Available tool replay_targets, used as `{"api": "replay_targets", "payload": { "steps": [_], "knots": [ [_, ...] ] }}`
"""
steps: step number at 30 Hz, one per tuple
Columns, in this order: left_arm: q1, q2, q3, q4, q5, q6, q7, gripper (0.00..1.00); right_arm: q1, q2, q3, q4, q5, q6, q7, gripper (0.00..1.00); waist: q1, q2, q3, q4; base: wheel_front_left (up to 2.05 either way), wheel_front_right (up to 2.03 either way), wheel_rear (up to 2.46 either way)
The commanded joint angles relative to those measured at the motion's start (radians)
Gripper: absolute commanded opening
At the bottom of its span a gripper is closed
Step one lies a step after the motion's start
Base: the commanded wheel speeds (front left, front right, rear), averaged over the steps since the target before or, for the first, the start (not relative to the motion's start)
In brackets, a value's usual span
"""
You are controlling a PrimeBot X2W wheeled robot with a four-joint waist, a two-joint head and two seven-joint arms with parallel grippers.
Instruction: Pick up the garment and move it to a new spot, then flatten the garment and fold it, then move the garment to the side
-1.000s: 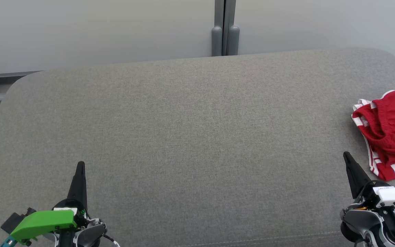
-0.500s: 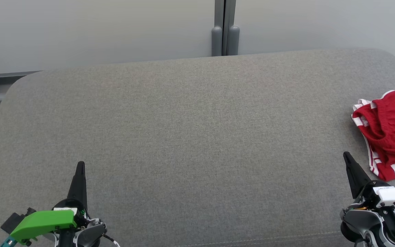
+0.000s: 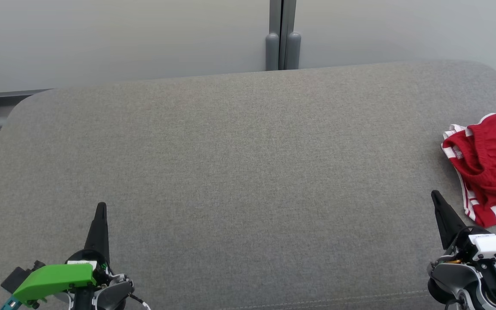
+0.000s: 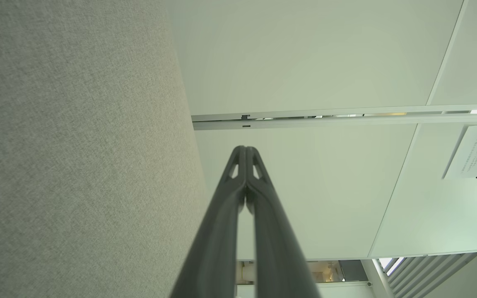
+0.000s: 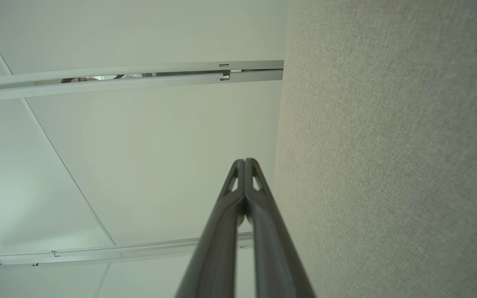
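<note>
Red-and-white garment [image 3: 489,165] lies folded on the desk [image 3: 239,172].

Bright, soft, even light. In the head view the weave of the desk [image 3: 248,172] is sharp, and the garment [image 3: 489,163] throws a thin dark shadow along its left edge. Both wrist views carry a pale green cast. The left gripper [image 4: 245,150] and right gripper [image 5: 244,162] blur toward the lens, and the wall seams [image 4: 338,118] bow slightly.
</note>
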Motion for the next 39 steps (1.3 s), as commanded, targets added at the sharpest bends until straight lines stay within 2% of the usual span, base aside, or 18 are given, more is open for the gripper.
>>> {"api": "replay_targets", "payload": {
  "steps": [1,39],
  "knots": [
    [-0.011,-0.001,0.004,-0.005,-0.002,-0.003,0.002,0.0,-0.005,-0.001,-0.002,0.002,-0.004,0.0,0.004,0.0,0.0,0.0,0.0,0.0,0.0,0.0,0.0],
    [-0.011,-0.001,0.004,-0.005,-0.001,-0.003,0.002,0.0,-0.006,0.001,-0.006,0.003,-0.009,0.0,0.007,0.0,0.0,0.0,0.0,0.0,0.0,0.0,0.0]
  ]
}}
